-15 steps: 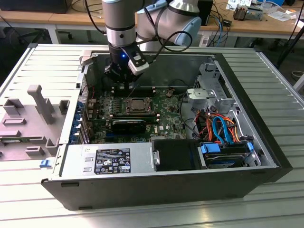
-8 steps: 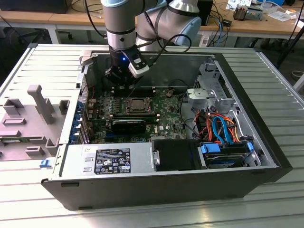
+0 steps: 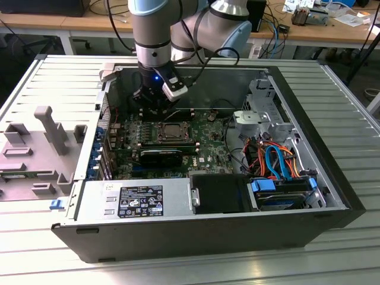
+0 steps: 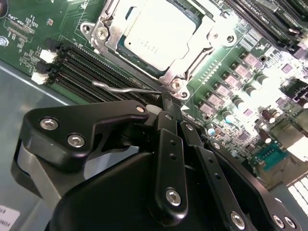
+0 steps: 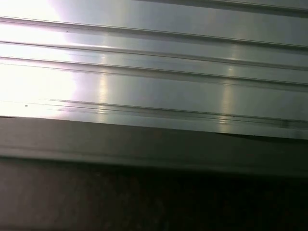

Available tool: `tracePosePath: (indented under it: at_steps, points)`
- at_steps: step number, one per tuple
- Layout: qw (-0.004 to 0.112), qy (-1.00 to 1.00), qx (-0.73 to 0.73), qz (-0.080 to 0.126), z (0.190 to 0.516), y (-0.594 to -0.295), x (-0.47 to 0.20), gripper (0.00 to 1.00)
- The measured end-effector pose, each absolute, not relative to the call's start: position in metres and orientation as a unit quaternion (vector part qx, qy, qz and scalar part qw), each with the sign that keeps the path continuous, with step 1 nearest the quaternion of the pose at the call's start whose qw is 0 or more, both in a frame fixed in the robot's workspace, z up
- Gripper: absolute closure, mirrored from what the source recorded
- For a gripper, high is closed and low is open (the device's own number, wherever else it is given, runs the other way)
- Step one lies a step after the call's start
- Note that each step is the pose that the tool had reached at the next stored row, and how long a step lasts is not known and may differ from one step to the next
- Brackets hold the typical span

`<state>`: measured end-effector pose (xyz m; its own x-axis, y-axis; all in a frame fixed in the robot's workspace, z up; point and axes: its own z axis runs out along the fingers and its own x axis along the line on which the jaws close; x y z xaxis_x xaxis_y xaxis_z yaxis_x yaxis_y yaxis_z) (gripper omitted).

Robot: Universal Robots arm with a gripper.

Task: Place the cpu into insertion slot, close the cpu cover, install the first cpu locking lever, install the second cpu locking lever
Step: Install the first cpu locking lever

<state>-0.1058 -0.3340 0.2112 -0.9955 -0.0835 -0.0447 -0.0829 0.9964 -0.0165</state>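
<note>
- I am the gripper (image 4: 166, 103), down inside the open computer case (image 3: 332, 178), at the edge of the insertion slot (image 4: 159, 41) on the green circuit board (image 4: 240, 72).
- My fingers (image 4: 168, 144) are drawn together to a narrow tip, and between them I see nothing carried; whether the tip presses on the thin wire lever (image 4: 122, 88) just beside it, I cannot tell.
- The cpu (image 4: 161, 31) already sits in the slot, its dull silver top flat and level. In the exterior view the slot (image 3: 172, 132) lies just in front of my wrist.
- The cpu cover (image 4: 115, 26) lies down around the chip as a silvery frame, its square window showing the chip's top.
- I judge the chip light, rigid and fragile underneath, best taken by its edges. The cover is thin stiff sheet metal on a hinge, to be pushed on its rim.
- The lever looks springy and slick, thin enough to slip off a fingertip; its bent end is the place to bear on it.
- Writing: faint marks on the chip's top and small white print on the board are too fine to read. A white label (image 3: 141, 200) on the case wall (image 3: 133, 202) carries print I cannot make out.
</note>
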Motion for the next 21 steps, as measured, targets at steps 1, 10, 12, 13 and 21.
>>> tracePosePath:
  at_steps: [1, 10, 12, 13, 21]
  points:
    - [0.023, 0.999, -0.042, -0.008, 0.210, -0.334, -0.105, 0.89]
    - [0.023, 0.999, -0.042, -0.009, 0.204, -0.334, -0.098, 0.89]
    - [0.023, 0.999, -0.043, -0.009, 0.203, -0.334, -0.096, 0.89]
    - [0.023, 0.999, -0.043, -0.009, 0.203, -0.334, -0.095, 0.89]
    - [0.022, 0.999, -0.043, -0.009, 0.199, -0.334, -0.087, 0.89]
